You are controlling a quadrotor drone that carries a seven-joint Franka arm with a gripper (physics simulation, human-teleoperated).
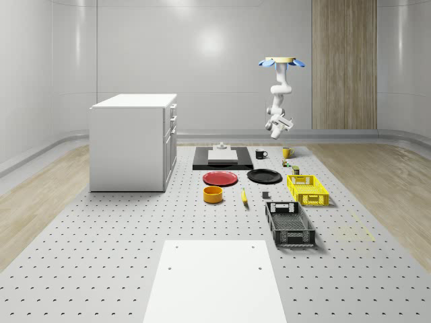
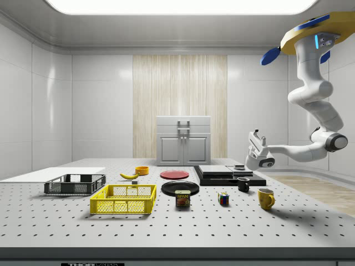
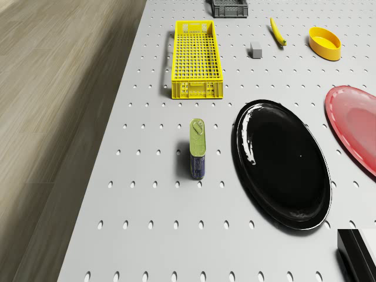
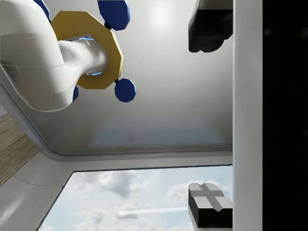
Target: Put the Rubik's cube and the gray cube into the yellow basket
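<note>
Pincer (image 2: 255, 138) fingers stand apart with nothing between them, pointing upward, high above the table's far end near the black mug (image 2: 243, 184) and yellow mug (image 2: 266, 198). Rubik's cube (image 2: 223, 199) sits on the perforated table (image 2: 166, 227), between the spam can (image 2: 183, 198) and the yellow mug. Gray cube (image 3: 255, 49) lies just beside the yellow basket (image 3: 197, 60), between it and the banana (image 3: 277, 31). Overhead, the drone (image 1: 281, 62) hovers above the table's far end, arm hanging below it.
</note>
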